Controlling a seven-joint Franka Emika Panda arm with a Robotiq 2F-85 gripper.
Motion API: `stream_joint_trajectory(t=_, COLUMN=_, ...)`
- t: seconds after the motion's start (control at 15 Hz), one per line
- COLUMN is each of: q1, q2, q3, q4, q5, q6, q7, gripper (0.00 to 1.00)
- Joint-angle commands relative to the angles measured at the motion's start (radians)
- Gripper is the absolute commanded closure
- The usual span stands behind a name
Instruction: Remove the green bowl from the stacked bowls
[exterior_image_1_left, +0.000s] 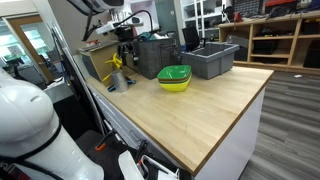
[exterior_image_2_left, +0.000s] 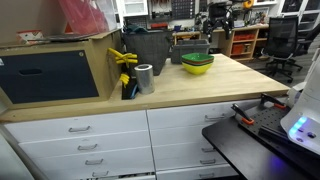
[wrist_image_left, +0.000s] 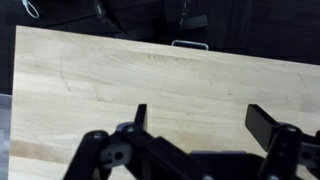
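The green bowl (exterior_image_1_left: 175, 72) sits on top of the stacked bowls on the wooden table (exterior_image_1_left: 215, 110), with a yellow bowl (exterior_image_1_left: 174, 87) showing under it. Both exterior views show it (exterior_image_2_left: 197, 59), with the yellow rim below (exterior_image_2_left: 197, 69). No red bowl is visible. My gripper (exterior_image_1_left: 125, 40) hangs high above the table's near side, away from the bowls; it also shows in an exterior view (exterior_image_2_left: 218, 22). In the wrist view the gripper (wrist_image_left: 200, 115) is open and empty over bare wood (wrist_image_left: 100, 80). The bowls are out of the wrist view.
A grey plastic bin (exterior_image_1_left: 213, 60) stands behind the bowls. A dark crate (exterior_image_2_left: 150, 50), a yellow clamp (exterior_image_2_left: 125, 58) and a silver roll (exterior_image_2_left: 145, 78) stand near a cardboard box (exterior_image_2_left: 60, 70). Shelves and chairs lie beyond the table.
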Motion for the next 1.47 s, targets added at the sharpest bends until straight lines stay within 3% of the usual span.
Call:
stream_joint_trajectory(t=0.0, q1=-0.003, q2=0.154, q3=-0.009, q4=0.080, q5=-0.037, q6=0.093, q7=-0.026, gripper=0.00)
stream_joint_trajectory(t=0.33, q1=0.015, q2=0.383, q3=-0.011, q4=0.194, q5=-0.060, q6=0.204, q7=-0.064, gripper=0.00)
stream_joint_trajectory(t=0.67, q1=0.046, q2=0.563, q3=-0.013, q4=0.360, q5=-0.076, q6=0.210, q7=-0.073, gripper=0.00)
stream_joint_trajectory(t=1.4, q1=0.105, q2=0.699, q3=-0.025, q4=0.626, q5=-0.081, q6=0.195, q7=-0.063, gripper=0.00)
